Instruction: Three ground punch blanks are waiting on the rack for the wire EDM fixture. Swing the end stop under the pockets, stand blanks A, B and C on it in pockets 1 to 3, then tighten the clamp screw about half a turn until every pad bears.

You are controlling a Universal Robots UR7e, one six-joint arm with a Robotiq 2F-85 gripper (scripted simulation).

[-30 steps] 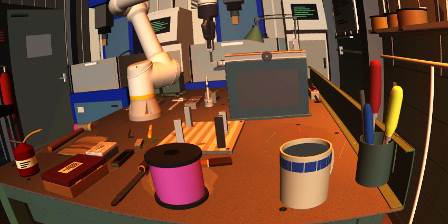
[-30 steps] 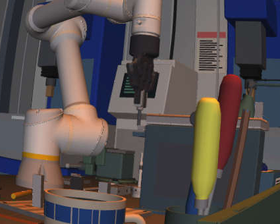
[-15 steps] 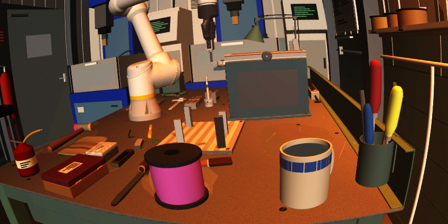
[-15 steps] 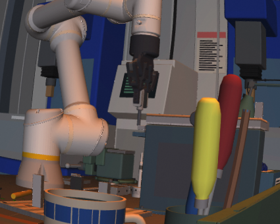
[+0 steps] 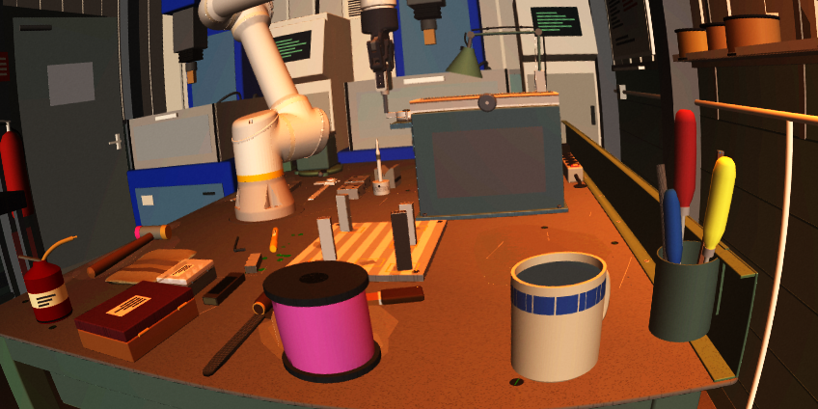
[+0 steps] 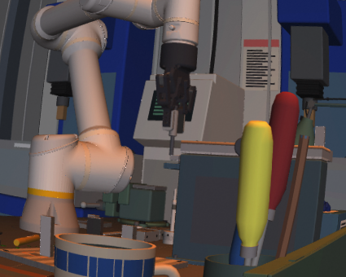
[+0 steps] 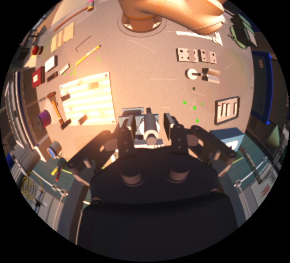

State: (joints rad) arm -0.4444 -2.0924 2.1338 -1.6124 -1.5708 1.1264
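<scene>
The fixture's pockets and end stop are mostly hidden behind my gripper in the wrist camera; only a grey bracket (image 7: 132,120) shows beneath it. An upright cylindrical handle (image 7: 151,128) with a pale tip stands between my fingers at the left end of the fixture (image 5: 402,114), which sits on top of the dark box (image 5: 488,161). Several grey and dark blanks (image 5: 402,240) stand upright on the striped rack (image 5: 373,247) on the bench. My gripper (image 5: 382,86) hangs straight down over the handle, fingers open and holding nothing.
A mug (image 5: 557,316), a pink spool (image 5: 321,319) and a pen pot (image 5: 686,290) stand at the bench's near edge. A red box (image 5: 135,319), an oil can (image 5: 46,290) and small tools lie on the left. A lamp (image 5: 465,61) stands behind the fixture.
</scene>
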